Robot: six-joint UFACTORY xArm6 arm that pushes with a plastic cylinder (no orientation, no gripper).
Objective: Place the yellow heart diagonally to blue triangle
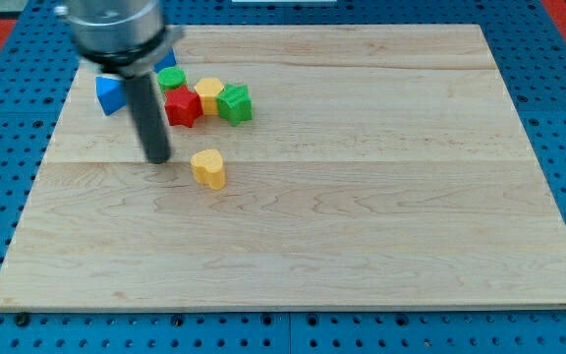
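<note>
The yellow heart (pixel 207 168) lies on the wooden board, left of centre. The blue triangle (pixel 110 93) sits near the board's upper left, partly hidden behind the rod. My tip (pixel 157 159) rests on the board just left of the yellow heart, with a small gap between them, and below and right of the blue triangle.
A cluster sits above the heart: a red block (pixel 183 106), a yellow block (pixel 209 94), a green block (pixel 234 102) and a green round block (pixel 171 79). Another blue block (pixel 168 59) peeks out behind the rod. The board's left edge (pixel 42 167) is close.
</note>
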